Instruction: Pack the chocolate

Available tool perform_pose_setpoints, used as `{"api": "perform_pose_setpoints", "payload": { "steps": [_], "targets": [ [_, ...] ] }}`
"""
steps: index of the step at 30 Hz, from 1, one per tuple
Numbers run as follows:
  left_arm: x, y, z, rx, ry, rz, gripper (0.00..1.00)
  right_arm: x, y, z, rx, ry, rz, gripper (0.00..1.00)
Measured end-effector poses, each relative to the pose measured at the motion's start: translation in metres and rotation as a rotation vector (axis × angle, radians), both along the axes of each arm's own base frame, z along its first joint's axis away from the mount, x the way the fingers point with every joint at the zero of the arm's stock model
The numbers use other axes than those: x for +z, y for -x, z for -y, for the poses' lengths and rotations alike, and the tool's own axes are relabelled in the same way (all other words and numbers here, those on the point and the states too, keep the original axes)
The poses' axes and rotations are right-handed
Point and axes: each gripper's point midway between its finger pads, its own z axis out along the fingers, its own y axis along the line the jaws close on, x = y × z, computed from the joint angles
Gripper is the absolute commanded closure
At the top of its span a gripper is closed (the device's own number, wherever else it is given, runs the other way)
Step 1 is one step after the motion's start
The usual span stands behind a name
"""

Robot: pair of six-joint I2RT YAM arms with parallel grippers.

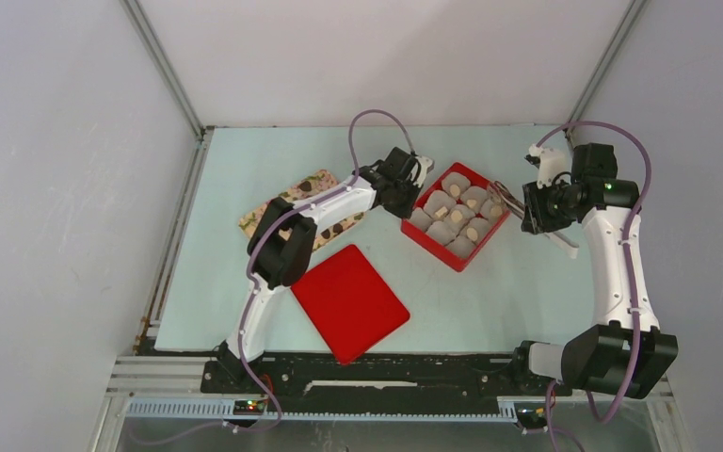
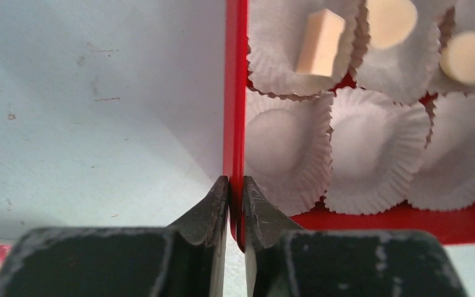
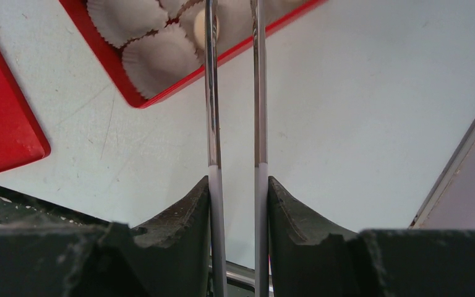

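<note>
Red box wall (image 2: pixel 235 93) is pinched by the closed left gripper (image 2: pixel 235 185), seemingly to steady it, while tweezers (image 3: pixel 211 93) are clamped in the right gripper (image 3: pixel 238 185)

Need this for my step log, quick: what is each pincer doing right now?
Left pincer: closed on the side wall of the red box.
Right pincer: closed on metal tweezers, whose two arms stand apart.

pale chocolate pieces (image 2: pixel 320 42) in paper cups (image 2: pixel 371 154) inside red box (image 2: pixel 235 93), dark lumps (image 1: pixel 307 186) on floral tray (image 1: pixel 282 200)
</note>
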Motion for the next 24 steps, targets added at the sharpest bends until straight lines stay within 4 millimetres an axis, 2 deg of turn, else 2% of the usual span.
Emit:
{"api": "perform_pose_setpoints", "payload": {
  "steps": [8, 10, 15, 21, 24],
  "targets": [
    [0.002, -0.013, -0.016, -0.155, -0.145, 0.133, 0.99, -0.002, 0.000, -0.001, 0.001, -0.008, -0.002, 0.65],
    [0.003, -0.020, -0.022, -0.186, -0.191, 0.171, 1.00, -0.004, 0.002, -0.001, 0.001, -0.011, -0.009, 0.65],
    [0.015, -0.053, -0.025, -0.292, -0.286, 0.314, 1.00, -0.007, 0.005, -0.003, 0.006, -0.020, -0.015, 0.65],
    [0.024, -0.077, -0.025, -0.421, -0.370, 0.460, 0.98, -0.006, 0.009, -0.005, 0.009, -0.024, -0.007, 0.65],
    [0.030, -0.087, -0.021, -0.478, -0.395, 0.524, 0.88, -0.005, 0.010, -0.005, 0.009, -0.023, -0.004, 0.65]
  ]
}}
